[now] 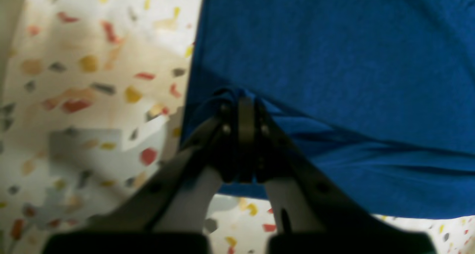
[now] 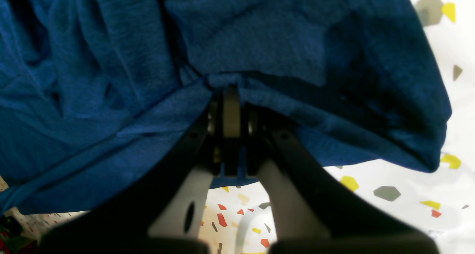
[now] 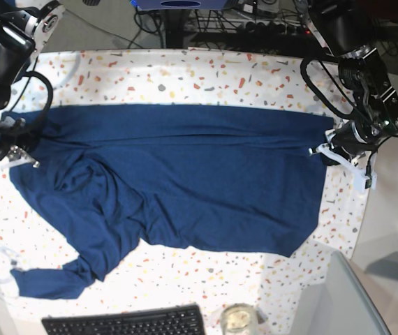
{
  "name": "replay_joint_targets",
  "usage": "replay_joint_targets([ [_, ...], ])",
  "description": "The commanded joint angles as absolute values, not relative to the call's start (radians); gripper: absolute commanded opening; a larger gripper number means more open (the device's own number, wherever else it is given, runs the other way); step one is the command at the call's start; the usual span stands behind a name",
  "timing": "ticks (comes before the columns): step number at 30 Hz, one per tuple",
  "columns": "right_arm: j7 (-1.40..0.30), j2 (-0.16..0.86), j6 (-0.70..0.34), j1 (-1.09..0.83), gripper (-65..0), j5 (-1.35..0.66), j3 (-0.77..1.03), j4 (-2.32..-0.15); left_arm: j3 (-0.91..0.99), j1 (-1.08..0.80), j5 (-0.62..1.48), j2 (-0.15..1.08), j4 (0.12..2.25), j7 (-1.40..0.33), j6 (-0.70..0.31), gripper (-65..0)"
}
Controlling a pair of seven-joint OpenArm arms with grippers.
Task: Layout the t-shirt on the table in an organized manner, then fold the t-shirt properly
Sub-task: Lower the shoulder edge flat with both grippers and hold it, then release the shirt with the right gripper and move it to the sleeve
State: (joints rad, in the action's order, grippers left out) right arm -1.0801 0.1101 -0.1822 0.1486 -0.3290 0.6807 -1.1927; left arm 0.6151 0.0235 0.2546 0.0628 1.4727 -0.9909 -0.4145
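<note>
Navy knit fills most of both wrist views, so little of the t-shirt's [image 3: 178, 181] outline can be read there; the left wrist picture is blurred, and the fingertips of each gripper are half buried in bunched cloth. From the base view the t-shirt lies spread across the middle of the counter [image 3: 206, 70], its far edge drawn into a straight line between the two arms. The near part is rumpled, with folds gathered toward the right arm's side and one sleeve trailing off to the near corner, just short of a black keyboard [image 3: 126, 322]. No print or label shows on the fabric. The left gripper [image 1: 241, 98] is pinched closed on the t-shirt's edge. The right gripper [image 2: 231, 88] is likewise clamped on a fold of it.
</note>
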Motion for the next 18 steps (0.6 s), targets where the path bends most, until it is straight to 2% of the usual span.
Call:
replay_joint_targets([
  [1, -1.070, 0.124, -0.182, 0.166, -64.8, -0.337, 0.684, -1.210, 0.619, 0.035, 0.262, 0.074, 1.486, -0.975, -0.414, -65.0],
  [13, -1.070, 0.125, -0.182, 0.166, -63.6, -0.340, 0.687, -1.219, 0.624, 0.035, 0.263, 0.074, 1.454, -0.895, -0.414, -65.0],
  [16, -1.070, 0.125, -0.186, 0.166, -54.3, -0.340, 0.687, -1.219, 0.624, 0.036, 0.265, 0.074, 1.445, -0.894, -0.414, -64.7],
  [18, -1.070, 0.125, -0.189, 0.166, -46.8, -0.340, 0.687, -1.221, 0.624, 0.036, 0.268, 0.073, 1.446, -0.894, -0.414, -50.0],
])
